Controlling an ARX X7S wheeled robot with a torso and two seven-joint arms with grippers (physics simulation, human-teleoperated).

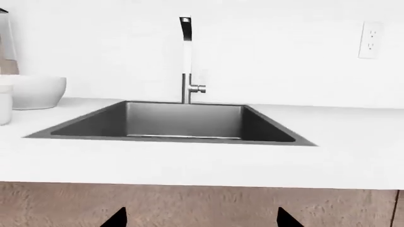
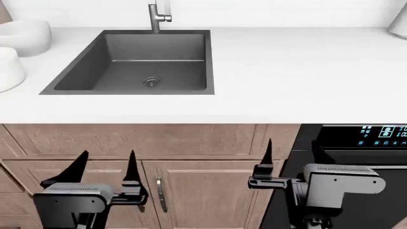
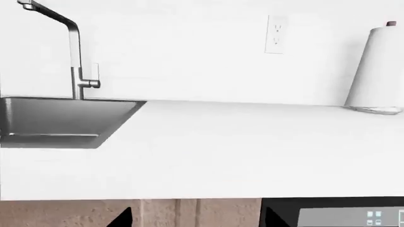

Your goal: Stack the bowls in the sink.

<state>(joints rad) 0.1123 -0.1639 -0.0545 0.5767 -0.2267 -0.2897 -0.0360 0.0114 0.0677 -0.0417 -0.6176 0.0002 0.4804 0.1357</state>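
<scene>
Two glossy white bowls stand on the counter left of the sink (image 2: 76,64): the farther bowl (image 2: 24,36) by the wall and the nearer bowl (image 2: 7,69), cut by the frame edge. The dark grey sink holds only its round drain (image 2: 150,82). In the left wrist view the farther bowl (image 1: 38,91) sits left of the sink (image 1: 183,118), and the nearer bowl (image 1: 5,101) shows only partly. My left gripper (image 2: 106,160) and right gripper (image 2: 270,157) hang open and empty in front of the cabinets, below counter level. Their dark fingertips frame each wrist view: left gripper (image 1: 202,218), right gripper (image 3: 197,218).
A steel faucet (image 2: 157,14) rises behind the basin. A paper towel roll (image 3: 377,66) stands at the counter's far right, with a wall outlet (image 3: 276,34) beside it. Wooden cabinet doors (image 2: 203,186) and a black oven (image 2: 356,143) lie under the white counter's front edge (image 2: 210,119).
</scene>
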